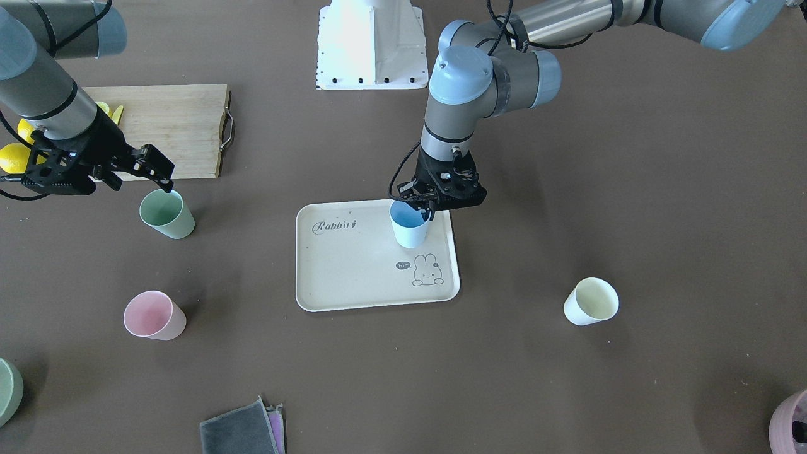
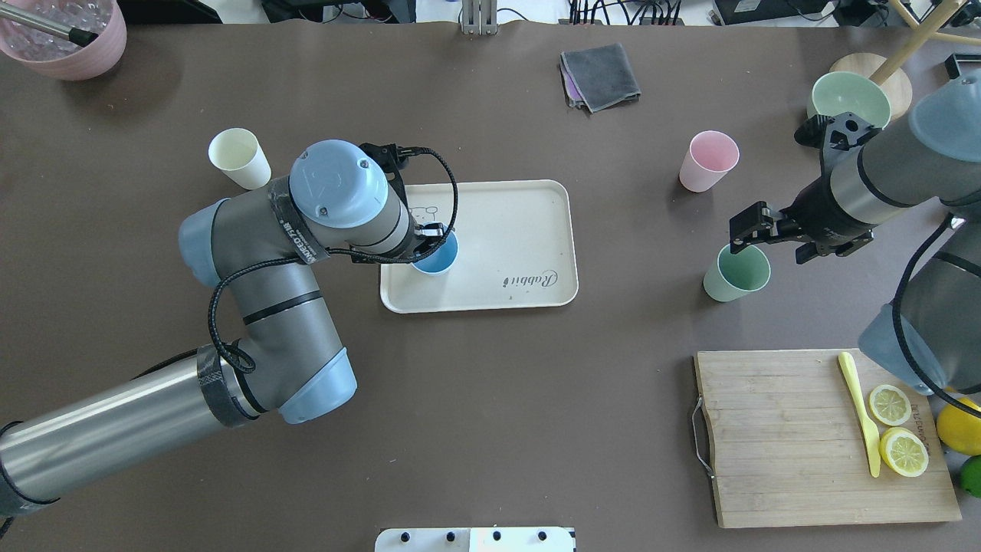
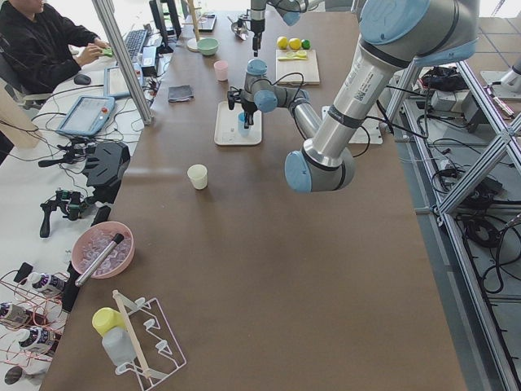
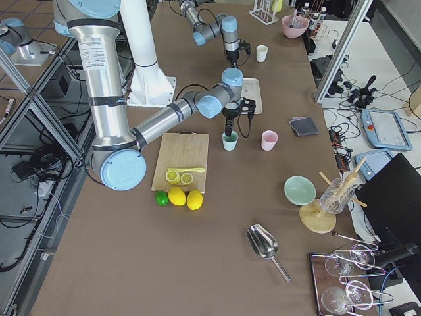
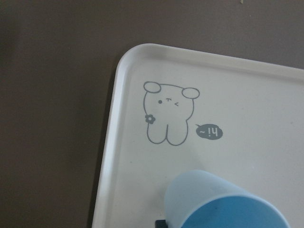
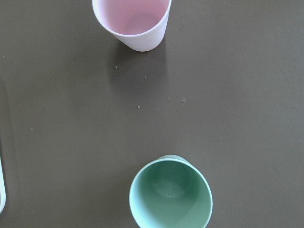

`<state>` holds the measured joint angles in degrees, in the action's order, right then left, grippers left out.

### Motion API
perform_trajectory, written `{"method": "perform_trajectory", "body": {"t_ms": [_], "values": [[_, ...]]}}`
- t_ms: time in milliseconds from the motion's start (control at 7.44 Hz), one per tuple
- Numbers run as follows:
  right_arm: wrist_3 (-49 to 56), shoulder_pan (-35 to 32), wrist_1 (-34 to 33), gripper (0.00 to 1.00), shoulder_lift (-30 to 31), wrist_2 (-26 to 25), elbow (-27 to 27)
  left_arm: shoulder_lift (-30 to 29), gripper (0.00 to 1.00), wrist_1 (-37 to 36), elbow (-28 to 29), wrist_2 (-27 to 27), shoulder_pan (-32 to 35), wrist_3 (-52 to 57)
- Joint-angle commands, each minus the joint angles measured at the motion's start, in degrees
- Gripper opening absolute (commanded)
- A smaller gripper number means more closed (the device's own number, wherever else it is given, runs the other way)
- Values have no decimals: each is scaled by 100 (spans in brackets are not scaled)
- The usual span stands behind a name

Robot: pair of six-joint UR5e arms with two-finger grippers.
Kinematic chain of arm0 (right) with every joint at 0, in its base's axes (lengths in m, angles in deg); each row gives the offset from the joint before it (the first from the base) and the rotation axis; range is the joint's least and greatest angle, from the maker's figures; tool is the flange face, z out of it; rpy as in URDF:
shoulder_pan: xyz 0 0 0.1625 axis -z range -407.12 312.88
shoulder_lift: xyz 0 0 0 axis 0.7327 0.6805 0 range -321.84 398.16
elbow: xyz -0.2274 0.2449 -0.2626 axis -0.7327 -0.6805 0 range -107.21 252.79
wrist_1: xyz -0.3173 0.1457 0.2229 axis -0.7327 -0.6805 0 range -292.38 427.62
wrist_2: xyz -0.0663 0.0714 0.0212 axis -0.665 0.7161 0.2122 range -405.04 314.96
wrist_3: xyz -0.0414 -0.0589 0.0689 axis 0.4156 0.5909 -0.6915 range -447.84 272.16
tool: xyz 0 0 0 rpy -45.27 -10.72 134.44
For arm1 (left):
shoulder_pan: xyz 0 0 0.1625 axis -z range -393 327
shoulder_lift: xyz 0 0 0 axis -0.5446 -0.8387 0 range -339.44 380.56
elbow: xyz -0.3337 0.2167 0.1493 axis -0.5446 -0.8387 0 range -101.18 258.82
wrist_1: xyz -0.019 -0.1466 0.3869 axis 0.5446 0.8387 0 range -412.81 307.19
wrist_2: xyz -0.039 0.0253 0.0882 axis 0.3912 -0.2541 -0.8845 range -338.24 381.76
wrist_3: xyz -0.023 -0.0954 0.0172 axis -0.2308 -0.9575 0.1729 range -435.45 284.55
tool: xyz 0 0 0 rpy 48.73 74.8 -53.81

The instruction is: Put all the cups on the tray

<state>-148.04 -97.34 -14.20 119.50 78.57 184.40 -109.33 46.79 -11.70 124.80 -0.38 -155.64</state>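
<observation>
While your left gripper (image 1: 427, 208) hangs at the robot-side edge of the tray, its fingers are pinched on the rim of the small light blue tapered cup (image 1: 408, 228). That cup is upright over the flat beige rounded-rectangle tray (image 1: 353, 277) with its "Rabbit" lettering. From these angles you cannot quite tell whether its base rests on the tray. Your right gripper (image 1: 162, 173) hovers with fingers apart just above the rim of the small sage green matte cup (image 1: 167, 214), gripping nothing.

That green cup stands on the table, off the tray, with the pale pink tapered cup (image 1: 154, 315) near it, farther from the robot. The cream-yellow tapered cup (image 1: 591, 301) stands on the tray's other side, well apart.

Everything sits on a matte dark brown tabletop (image 1: 630, 189). Beside your right arm lies the bamboo cutting board with a metal handle (image 1: 170, 123). It carries two cut lemon halves (image 2: 889, 404) and a yellow plastic knife (image 2: 860, 414).

Along the operators' edge you have a folded grey cloth (image 1: 239, 432), a pale green bowl (image 2: 849, 98) and a mauve-pink pot (image 2: 69, 46).

Overhead, the left arm's wrist covers its own gripper and the tray's rabbit corner. Beyond the table, a seated person in black (image 3: 41, 41) works at a desk.
</observation>
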Motion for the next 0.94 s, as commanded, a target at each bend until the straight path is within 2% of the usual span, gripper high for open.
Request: {"method": "perform_trajectory", "body": {"t_ms": [0,806], "values": [[-44,91,-1,100,-171,-144,-269,-10,96,15,-17,-12,252,-22],[61,144,16,99,-58,-232,-656,-72,97,-2,-17,23,359,13]]}}
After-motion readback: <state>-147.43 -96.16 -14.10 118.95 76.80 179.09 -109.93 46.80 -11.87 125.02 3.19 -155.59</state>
